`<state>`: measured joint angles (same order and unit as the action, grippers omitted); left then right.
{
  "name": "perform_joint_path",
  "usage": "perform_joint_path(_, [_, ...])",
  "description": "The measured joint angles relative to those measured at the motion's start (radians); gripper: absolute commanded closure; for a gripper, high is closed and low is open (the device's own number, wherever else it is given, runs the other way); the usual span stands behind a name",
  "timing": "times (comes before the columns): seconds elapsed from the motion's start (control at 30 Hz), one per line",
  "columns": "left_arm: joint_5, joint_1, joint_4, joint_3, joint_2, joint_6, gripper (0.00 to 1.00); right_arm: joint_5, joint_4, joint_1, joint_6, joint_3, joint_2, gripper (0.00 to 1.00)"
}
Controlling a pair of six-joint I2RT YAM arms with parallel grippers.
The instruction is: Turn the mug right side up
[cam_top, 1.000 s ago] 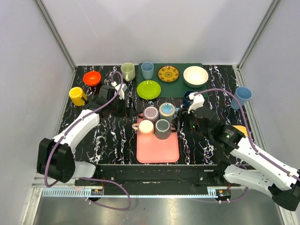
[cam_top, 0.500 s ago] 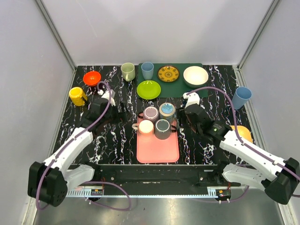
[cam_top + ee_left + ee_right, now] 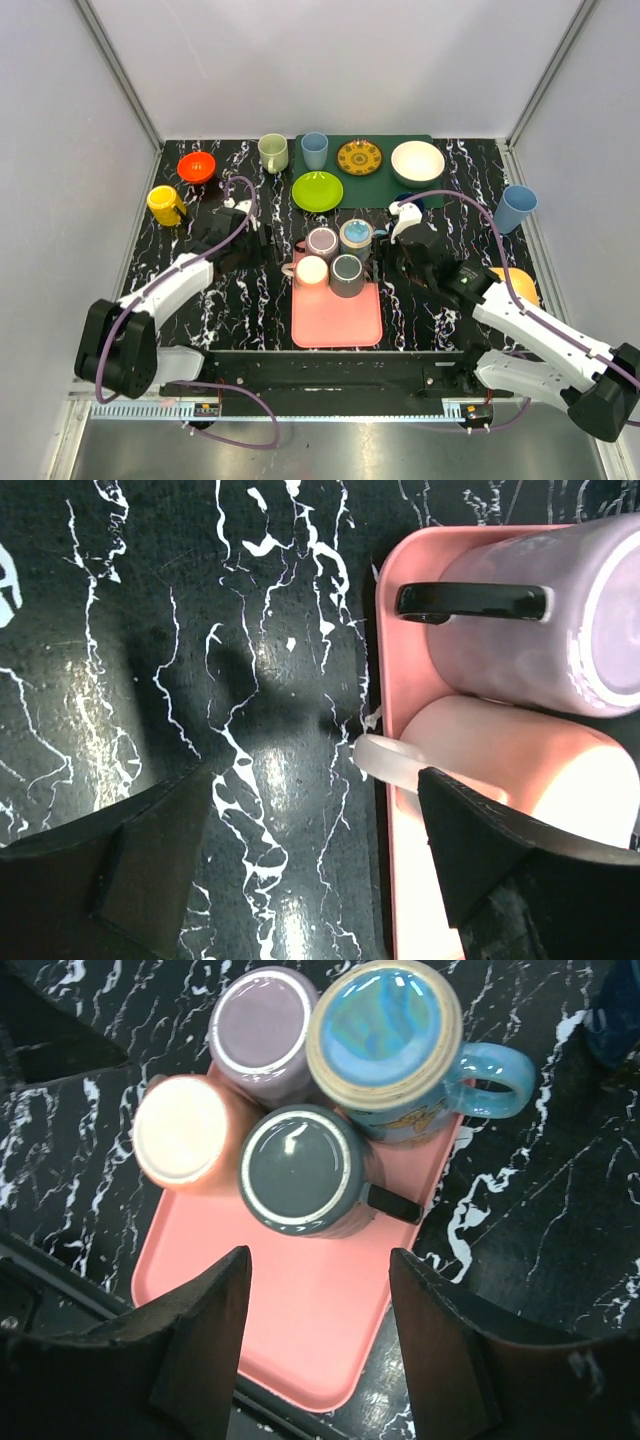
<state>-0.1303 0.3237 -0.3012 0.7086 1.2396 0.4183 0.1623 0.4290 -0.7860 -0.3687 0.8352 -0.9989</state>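
Pink tray (image 3: 337, 318), near centre of the black marbled table (image 3: 250, 300), carrying four mugs, all base-up and packed close together. Lavender mug (image 3: 322, 241) far left; blue mug (image 3: 356, 236) far right; peach mug (image 3: 311, 270) near left, handle jutting past the tray's left edge; grey mug (image 3: 347, 274) near right. Left gripper (image 3: 315, 780): jaws wide, empty, low over the table just left of the tray, facing the peach mug's handle. Right gripper (image 3: 320, 1255): jaws wide, empty, above the grey mug.
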Motion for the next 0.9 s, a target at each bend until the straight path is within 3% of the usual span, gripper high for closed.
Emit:
perform_joint_path(0.07, [-0.004,0.0,0.005,0.019,0.055,0.01,0.24,-0.024,0.0,0.0,-0.012,0.0,0.009,0.38])
perform_joint_path(0.27, [-0.002,0.006,0.025,0.08,0.168,0.04,0.27,-0.062,0.002,0.0,-0.041,0.0,0.051,0.39])
perform_joint_path(0.5, [-0.004,0.068,0.042,0.083,0.186,0.06,0.46,-0.077,0.002,0.0,-0.048,-0.003,0.076,0.4])
perform_joint_path(0.83, [0.01,0.167,-0.002,-0.014,0.016,0.102,0.65,-0.077,0.01,0.0,-0.047,-0.006,0.082,0.4])
perform_joint_path(0.9, [0.016,0.171,-0.023,-0.026,-0.024,0.111,0.73,-0.076,0.012,0.0,-0.047,-0.006,0.088,0.4])
